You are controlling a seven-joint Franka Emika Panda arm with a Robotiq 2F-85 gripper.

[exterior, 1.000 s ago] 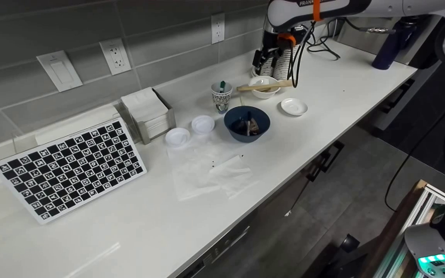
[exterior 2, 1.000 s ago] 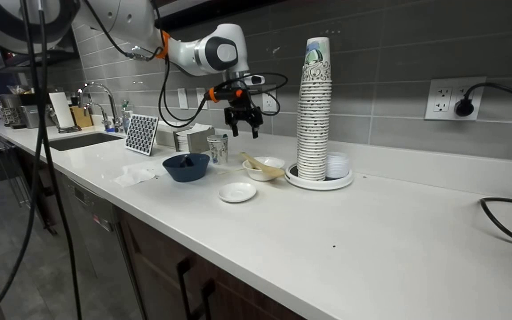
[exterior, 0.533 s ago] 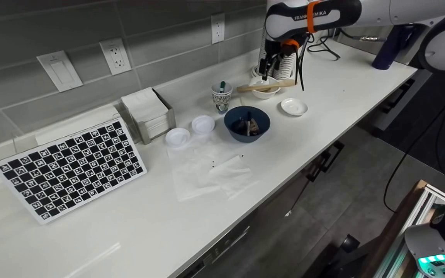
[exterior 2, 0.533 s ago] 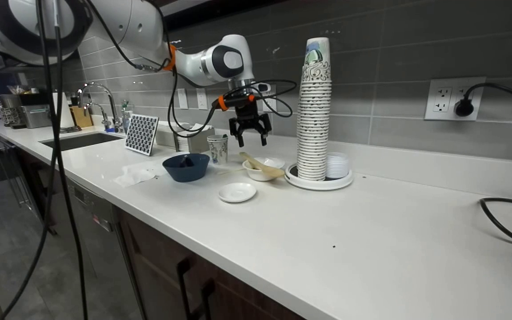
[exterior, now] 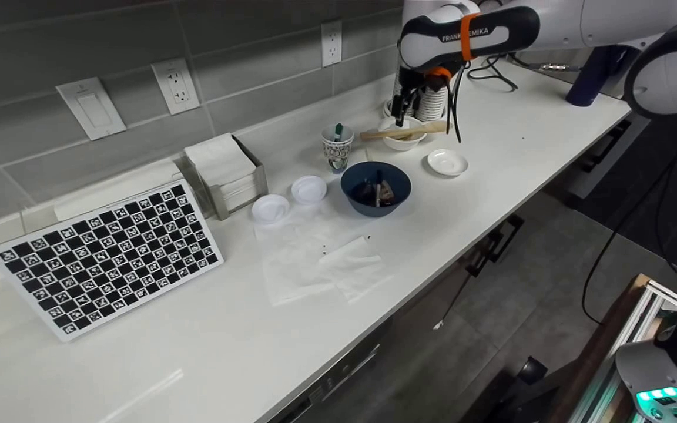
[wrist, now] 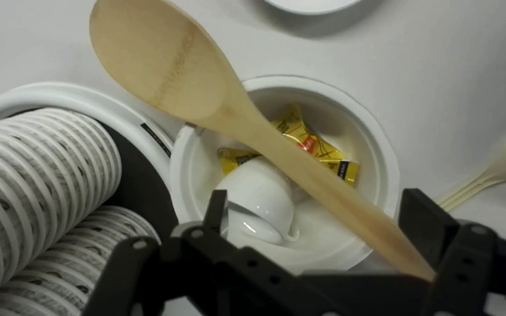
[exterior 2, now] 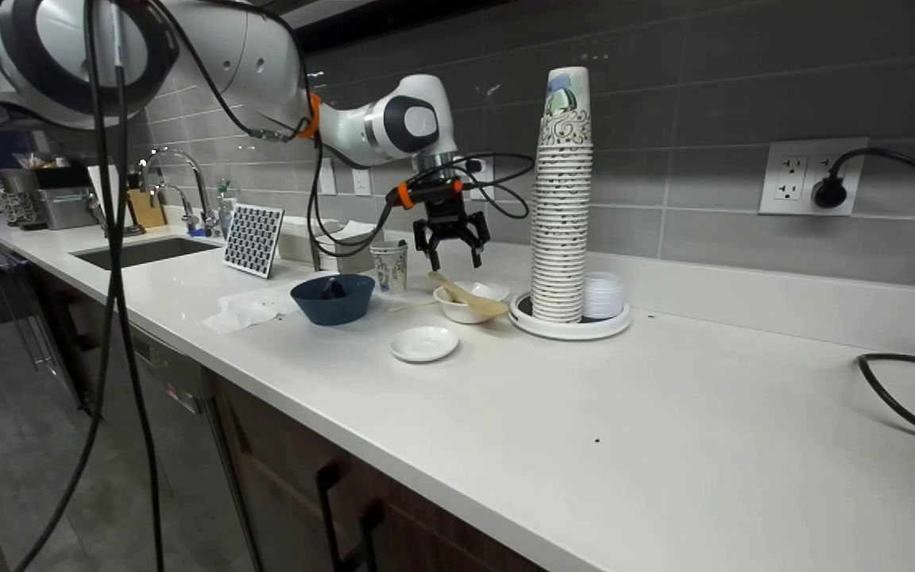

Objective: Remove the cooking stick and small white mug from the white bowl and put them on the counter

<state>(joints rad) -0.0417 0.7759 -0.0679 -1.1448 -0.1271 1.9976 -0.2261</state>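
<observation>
Plainly, one cooking stick (wrist: 266, 134) lies across one white bowl (wrist: 380, 158), and in the wrist view it runs from its broad end at the upper left down to its handle tip at the lower right. One small white mug (wrist: 259, 188) sits tilted inside that bowl, just below the picture's middle, with yellow packets (wrist: 323, 149) near it; how many packets, I cannot tell. The tool (exterior 2: 456, 260) has two fingers (wrist: 426, 228), spread well apart, and in an exterior view it hangs above the white bowl, near the centre of the frame. The desk (exterior 2: 521, 429) also carries one dark blue bowl (exterior: 374, 210) near the middle of an exterior view, one flat white dish (exterior: 447, 163) to its upper right and two round white lids (exterior: 309, 189) to its left. Two stacks of paper cups (wrist: 37, 188) fill the lower left of the wrist view, standing on one round tray (wrist: 51, 90) with a white rim.
</observation>
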